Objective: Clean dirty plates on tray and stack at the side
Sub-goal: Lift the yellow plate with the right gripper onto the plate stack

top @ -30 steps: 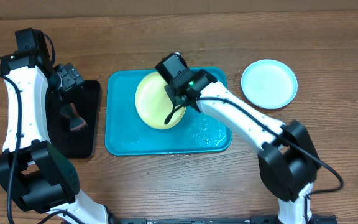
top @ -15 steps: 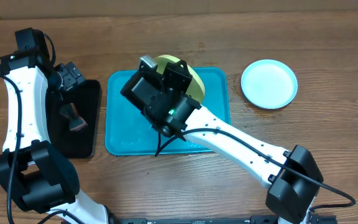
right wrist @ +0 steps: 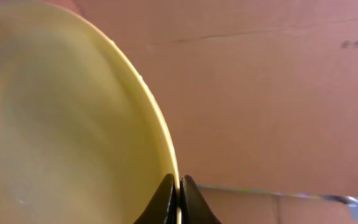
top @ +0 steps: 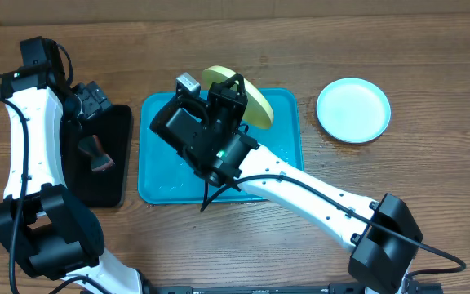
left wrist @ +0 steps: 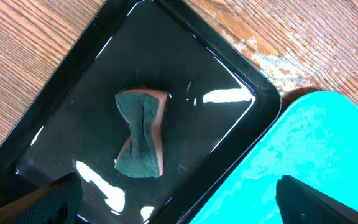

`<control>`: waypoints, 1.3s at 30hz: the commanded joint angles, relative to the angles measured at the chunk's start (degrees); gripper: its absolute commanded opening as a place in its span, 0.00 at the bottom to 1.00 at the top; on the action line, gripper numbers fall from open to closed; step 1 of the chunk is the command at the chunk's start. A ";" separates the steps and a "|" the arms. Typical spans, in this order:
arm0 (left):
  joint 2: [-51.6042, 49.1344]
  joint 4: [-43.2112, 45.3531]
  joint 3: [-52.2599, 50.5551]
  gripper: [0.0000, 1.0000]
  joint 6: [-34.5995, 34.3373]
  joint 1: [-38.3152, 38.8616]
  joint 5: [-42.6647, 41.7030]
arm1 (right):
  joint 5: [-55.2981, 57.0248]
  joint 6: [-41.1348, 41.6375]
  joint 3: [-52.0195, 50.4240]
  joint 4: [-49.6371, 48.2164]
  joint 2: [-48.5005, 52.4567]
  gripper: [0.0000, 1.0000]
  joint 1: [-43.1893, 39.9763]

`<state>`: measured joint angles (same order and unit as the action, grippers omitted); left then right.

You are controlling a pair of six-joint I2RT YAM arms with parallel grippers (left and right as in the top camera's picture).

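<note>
My right gripper is shut on the rim of the yellow-green plate and holds it raised and tilted on edge above the back of the turquoise tray. The plate fills the left of the right wrist view. A white plate lies flat on the table to the right of the tray. My left gripper is open above the black tray's right edge, empty.
A narrow black tray lies left of the turquoise tray and holds a sponge with a green scouring face. The turquoise tray is wet. My right arm crosses over the tray's middle.
My right gripper has lifted the yellow-green plate off the tray and tipped it on edge, the wrist rotating upward. The left arm has not moved.
</note>
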<state>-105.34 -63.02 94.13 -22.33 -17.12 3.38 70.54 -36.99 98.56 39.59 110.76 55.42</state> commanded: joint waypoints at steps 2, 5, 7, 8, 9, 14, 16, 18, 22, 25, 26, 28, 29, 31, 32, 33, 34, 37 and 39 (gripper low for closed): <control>0.50 0.04 0.76 1.00 0.04 -0.11 -0.63 | -13.35 9.86 0.87 2.05 -0.94 0.04 -7.65; 0.50 0.04 0.74 1.00 0.04 -0.11 -0.63 | -28.55 18.32 0.87 4.48 -0.94 0.04 -16.55; 0.50 0.04 0.76 1.00 0.04 -0.11 -0.63 | -39.19 24.26 0.87 7.13 -0.94 0.04 -23.67; 0.50 0.04 0.76 1.00 0.04 -0.11 -0.63 | -44.78 25.90 0.87 8.35 -0.94 0.04 -27.15; 0.50 0.04 0.76 1.00 0.04 -0.11 -0.63 | -51.15 26.69 0.87 9.55 -0.94 0.04 -30.71; 0.50 0.02 0.74 1.00 0.04 -0.11 -0.63 | -84.89 26.73 0.79 14.86 -0.31 0.04 -50.31; 0.50 0.04 0.74 1.00 0.04 -0.11 -0.63 | -92.30 26.73 0.02 16.48 0.20 0.04 -56.98; 0.50 0.04 0.76 1.00 0.04 -0.11 -0.66 | -95.43 26.73 -1.20 17.44 0.59 0.04 -62.20; 0.50 0.04 0.74 1.00 0.04 -0.11 -0.63 | -95.49 26.69 -5.03 16.44 0.70 0.04 -68.32; 0.50 0.04 0.76 1.00 0.04 -0.11 -0.66 | -93.61 26.53 -7.85 14.69 0.70 0.04 -70.40; 0.50 0.04 0.74 1.00 0.04 -0.11 -0.63 | -92.45 26.53 -8.66 13.92 0.70 0.04 -70.75; 0.50 0.04 0.76 1.00 0.04 -0.11 -0.63 | -89.48 26.58 -10.25 12.24 0.70 0.04 -71.21; 0.50 0.04 0.74 1.00 0.04 -0.11 -0.63 | -88.21 26.58 -10.86 11.43 0.70 0.04 -71.25; 0.50 0.04 0.74 1.00 0.04 -0.11 -0.63 | -84.91 26.84 -11.69 10.12 0.70 0.04 -71.25; 0.50 0.04 0.76 1.00 0.04 -0.11 -0.63 | -83.17 27.74 -12.07 9.38 0.70 0.04 -71.25; 0.50 0.02 0.76 1.00 0.04 -0.11 -0.63 | -81.40 29.27 -12.28 8.59 0.70 0.04 -71.25; 0.50 0.04 0.74 1.00 0.04 -0.11 -0.63 | -80.46 30.21 -12.39 8.02 0.70 0.04 -71.25; 0.50 0.04 0.76 1.00 0.04 -0.11 -0.63 | -80.39 30.40 -12.48 7.10 0.70 0.04 -71.25; 0.50 0.04 0.76 1.00 0.04 -0.11 -0.63 | -80.39 31.04 -12.48 6.78 0.70 0.04 -71.25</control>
<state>-105.34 -63.02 94.13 -22.33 -17.12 3.18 -11.27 -7.57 86.46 46.98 111.53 -15.73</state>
